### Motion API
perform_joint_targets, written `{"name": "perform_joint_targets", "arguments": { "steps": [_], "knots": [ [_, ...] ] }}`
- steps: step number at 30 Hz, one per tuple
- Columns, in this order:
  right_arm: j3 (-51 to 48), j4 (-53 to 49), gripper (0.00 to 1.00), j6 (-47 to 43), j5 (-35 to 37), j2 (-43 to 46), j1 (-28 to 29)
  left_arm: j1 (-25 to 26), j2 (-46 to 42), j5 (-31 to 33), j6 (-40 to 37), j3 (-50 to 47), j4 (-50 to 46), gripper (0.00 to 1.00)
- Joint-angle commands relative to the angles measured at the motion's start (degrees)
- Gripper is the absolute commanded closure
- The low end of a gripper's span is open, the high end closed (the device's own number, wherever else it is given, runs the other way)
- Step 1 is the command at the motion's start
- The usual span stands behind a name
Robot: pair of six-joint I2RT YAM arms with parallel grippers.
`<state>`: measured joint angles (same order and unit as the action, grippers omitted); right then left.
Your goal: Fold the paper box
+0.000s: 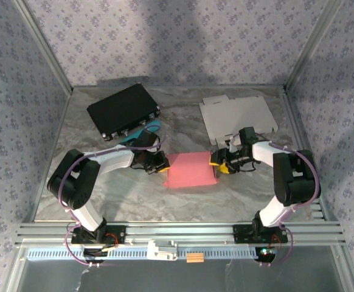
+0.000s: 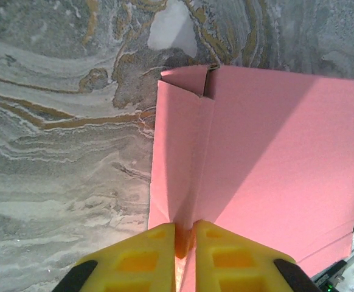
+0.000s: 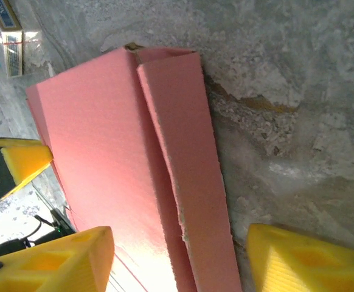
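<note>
The box lies at centre of the table, long axis 9 to 3. Left gripper clamps its 9 o'clock edge; right gripper, jaws apart, straddles the 3 o'clock edge.

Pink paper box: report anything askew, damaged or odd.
On the pink paper box, the side flap has a slightly ragged cut edge in the right wrist view, and its far corner gapes a little. Otherwise nothing stands out.

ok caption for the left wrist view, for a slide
Left end effector pinching a fold of the pink paper box on a marbled table
</note>
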<state>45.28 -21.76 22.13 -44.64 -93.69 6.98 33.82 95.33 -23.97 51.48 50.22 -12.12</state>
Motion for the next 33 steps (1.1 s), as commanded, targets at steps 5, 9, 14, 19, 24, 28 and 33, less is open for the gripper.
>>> {"name": "perform_joint_targets", "arguments": {
  "steps": [5,9,14,19,24,28,33],
  "knots": [
    [-1.0,2.9,0.3,0.7,-3.5,-0.8,0.8,-2.6,1.0,2.0,-2.7,-4.1,-1.9,0.89],
    [-1.8,4.3,0.31,0.9,-4.8,-1.8,1.1,-3.0,1.6,2.2,-3.2,-4.7,-1.7,0.9],
    [-1.3,6.6,0.31,1.7,-8.2,-2.6,2.2,-3.9,1.5,2.7,-3.8,-6.3,-1.7,0.9],
    [-0.3,9.0,0.31,3.2,-11.3,-3.4,3.9,-4.8,1.4,3.0,-4.3,-7.7,-1.8,0.9],
    [0.5,12.4,0.35,6.4,-14.1,-3.5,5.9,-5.0,2.3,2.9,-4.6,-7.4,-1.6,0.9],
    [0.7,16.3,0.38,11.4,-14.2,-2.2,7.4,-5.2,2.2,2.9,-4.2,-7.3,-1.1,0.9],
    [1.4,22.6,0.42,19.6,-14.2,-1.8,9.9,-5.2,2.4,2.5,-4.0,-6.6,-0.6,0.89]
  ]
}}
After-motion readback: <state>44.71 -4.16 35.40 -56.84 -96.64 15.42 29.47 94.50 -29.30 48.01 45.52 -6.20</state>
